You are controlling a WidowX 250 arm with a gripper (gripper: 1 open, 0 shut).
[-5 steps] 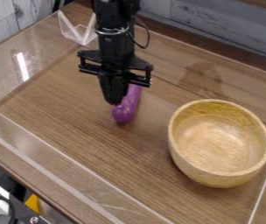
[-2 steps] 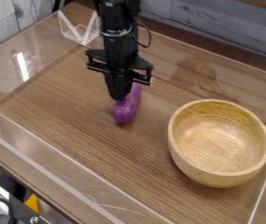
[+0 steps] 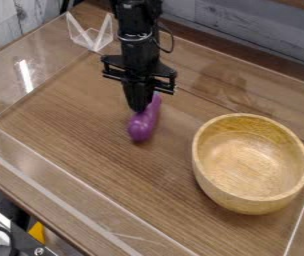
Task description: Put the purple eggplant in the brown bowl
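The purple eggplant (image 3: 143, 126) is small and glossy, near the middle of the wooden table, left of the brown bowl. My gripper (image 3: 140, 103) comes straight down from above, and its black fingers are shut just above the eggplant's upper end. The eggplant lies tilted below the fingertips with its fat end on the tabletop. The brown bowl (image 3: 296, 170) is a large round wooden bowl at the right front, with nothing in it, about a hand's width from the eggplant.
A clear plastic wall (image 3: 35, 70) runs along the table's left and front edges. A grey plank wall (image 3: 248, 25) stands behind. Bare wooden tabletop (image 3: 101, 180) lies in front of the eggplant and between it and the bowl.
The gripper has shifted a little up and to the right, staying shut. The eggplant has stayed under the fingertips and barely changed place. The bowl has not moved.
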